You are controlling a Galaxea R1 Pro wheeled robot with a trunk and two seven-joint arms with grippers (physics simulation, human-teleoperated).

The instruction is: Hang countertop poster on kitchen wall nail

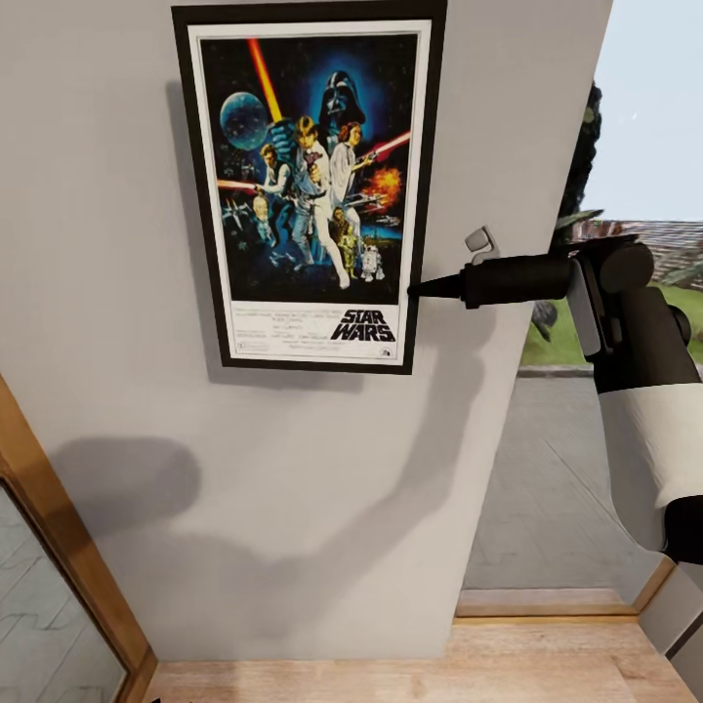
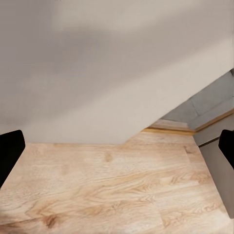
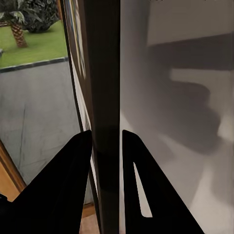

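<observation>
The Star Wars poster [image 1: 312,186] is held upright in front of the pale grey wall [image 1: 293,469], with its black frame, white border and logo at the bottom. My right gripper [image 1: 416,289] reaches in from the right and is shut on the frame's right edge near the bottom. In the right wrist view the two black fingers [image 3: 73,170] pinch the poster's dark edge [image 3: 100,73] between them. A small grey hook-like nail [image 1: 480,241] sticks out of the wall just right of the poster, above the gripper. My left gripper [image 2: 118,146] hangs open over the wooden floor, holding nothing.
A wooden door frame [image 1: 59,547] runs along the lower left. Light wooden floor [image 1: 410,664] lies below the wall. To the right, a glazed opening [image 1: 576,459] shows grey paving, grass and plants outside. A grey cabinet corner [image 1: 683,625] sits at the bottom right.
</observation>
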